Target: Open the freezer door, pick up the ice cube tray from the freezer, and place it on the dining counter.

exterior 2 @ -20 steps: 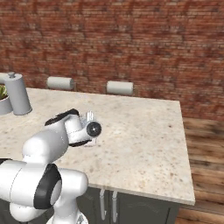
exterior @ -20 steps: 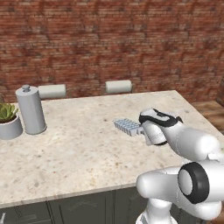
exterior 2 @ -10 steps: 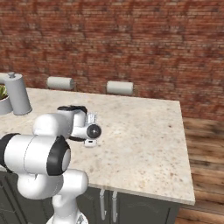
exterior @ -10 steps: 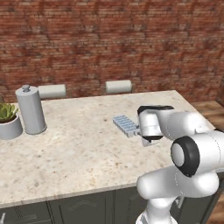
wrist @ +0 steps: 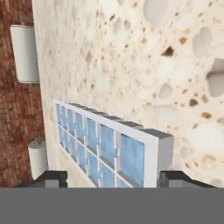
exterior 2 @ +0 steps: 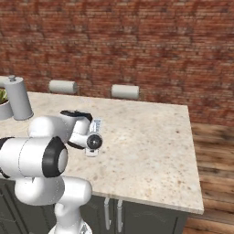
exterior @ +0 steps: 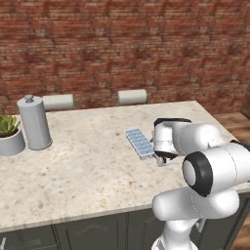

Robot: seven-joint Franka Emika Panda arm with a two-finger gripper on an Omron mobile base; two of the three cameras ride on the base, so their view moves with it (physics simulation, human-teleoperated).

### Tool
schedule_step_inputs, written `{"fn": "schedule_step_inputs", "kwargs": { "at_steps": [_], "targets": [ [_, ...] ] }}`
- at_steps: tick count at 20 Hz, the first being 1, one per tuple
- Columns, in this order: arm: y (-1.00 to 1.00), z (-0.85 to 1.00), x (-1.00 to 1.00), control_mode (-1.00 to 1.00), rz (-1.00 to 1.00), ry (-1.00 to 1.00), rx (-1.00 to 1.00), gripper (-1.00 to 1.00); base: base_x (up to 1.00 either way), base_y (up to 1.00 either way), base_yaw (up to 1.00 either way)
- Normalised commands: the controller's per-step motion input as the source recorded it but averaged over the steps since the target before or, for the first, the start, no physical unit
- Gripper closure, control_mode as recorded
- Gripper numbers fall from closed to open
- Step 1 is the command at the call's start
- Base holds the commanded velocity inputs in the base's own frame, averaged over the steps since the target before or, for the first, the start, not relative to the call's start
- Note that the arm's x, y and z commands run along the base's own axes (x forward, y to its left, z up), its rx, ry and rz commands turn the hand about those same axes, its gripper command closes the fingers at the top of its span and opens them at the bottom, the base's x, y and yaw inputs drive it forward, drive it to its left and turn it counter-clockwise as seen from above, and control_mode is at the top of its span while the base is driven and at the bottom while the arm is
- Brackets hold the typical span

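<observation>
Ice cube tray (exterior: 140,142) flat on the dining counter (exterior: 88,171), right of centre in the left base view, long side running up-left to lower right, blue cells facing up. Gripper (wrist: 117,178) right at the tray's near end, low at the bottom of the hand view; dark fingertips (wrist: 53,177) parted, one on each side of the tray's end, jaws spread wider than the tray, whether the tips touch it unclear. In the hand view, tray (wrist: 105,146) stretching away from bottom centre toward the left edge, pale frame and two rows of blue cells plain to see, speckled stone filling the upper right. From the right base view, only a sliver of tray (exterior 2: 97,124) peeking out beside the white wrist, left of centre. Grey cylindrical canister (exterior: 34,122) upright at the left of the left base view, well apart from the tray, potted plant (exterior: 10,135) just beside it at the frame edge. Two pale stool backs (exterior: 132,96) behind the counter's far edge, brick wall (exterior: 122,49) across the top.
</observation>
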Motion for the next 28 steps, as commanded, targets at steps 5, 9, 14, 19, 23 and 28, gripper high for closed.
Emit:
{"fn": "schedule_step_inputs", "kwargs": {
  "at_steps": [5,9,14,19,23,28],
  "targets": [
    [0.00,0.34,0.00,-1.00,0.00,0.01,0.00,-1.00,0.00,0.00,0.00],
    [-0.03,0.59,0.00,-1.00,0.00,0.06,0.00,-1.00,0.00,0.00,0.00],
    [-0.09,0.75,-0.03,-1.00,0.00,0.17,0.00,-1.00,0.00,0.00,0.00],
    [-0.18,0.83,-0.07,-1.00,0.00,0.24,0.00,-1.00,0.00,0.00,0.00],
    [-0.18,0.90,-0.06,-1.00,0.00,0.30,0.00,-1.00,0.00,0.00,0.00],
    [-0.18,0.98,-0.10,-1.00,0.00,0.31,0.00,-1.00,0.00,0.00,0.00]
  ]
}}
